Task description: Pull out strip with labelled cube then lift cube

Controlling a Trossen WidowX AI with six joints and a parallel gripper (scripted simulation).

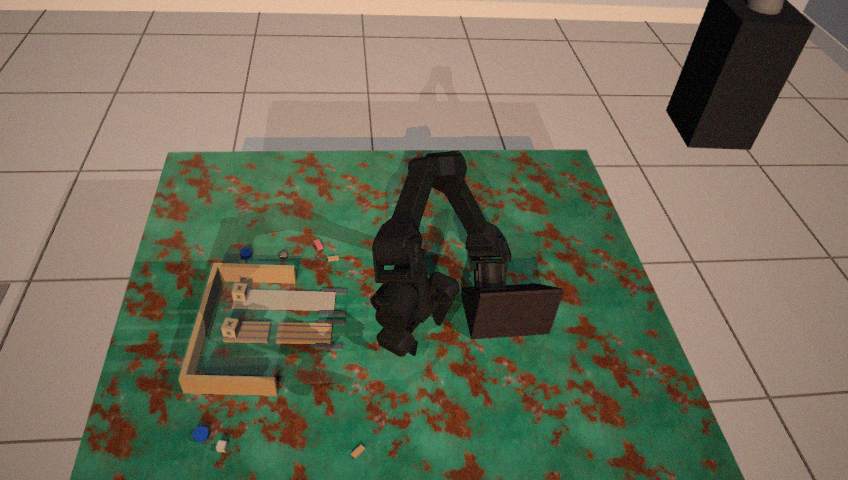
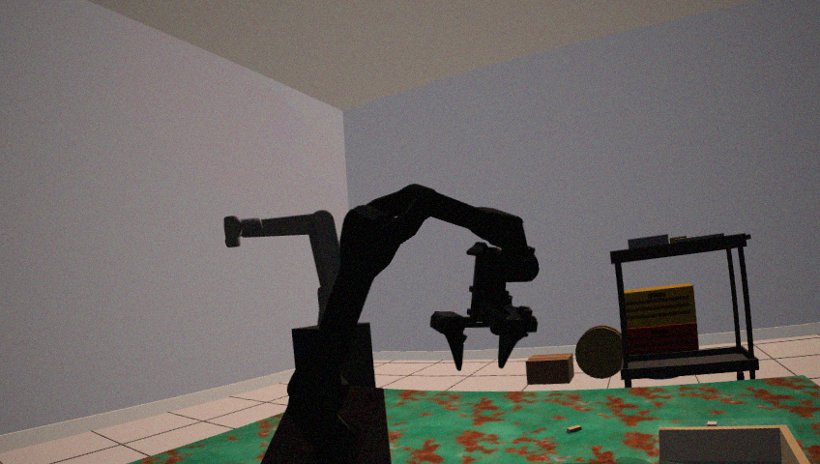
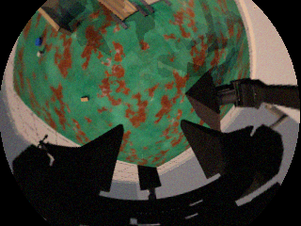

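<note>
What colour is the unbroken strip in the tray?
Pale beige-grey, plain; the strip shows best in the top view.

Setting: a bare indoor test room or lab. Indicators: plain grey walls [image 2: 172, 201], tiled floor [image 1: 309, 71], a black metal utility cart [image 2: 620, 299] holding stacked boxes, and a cardboard box [image 2: 549, 367] on the floor beside a round disc [image 2: 598, 352].
</note>
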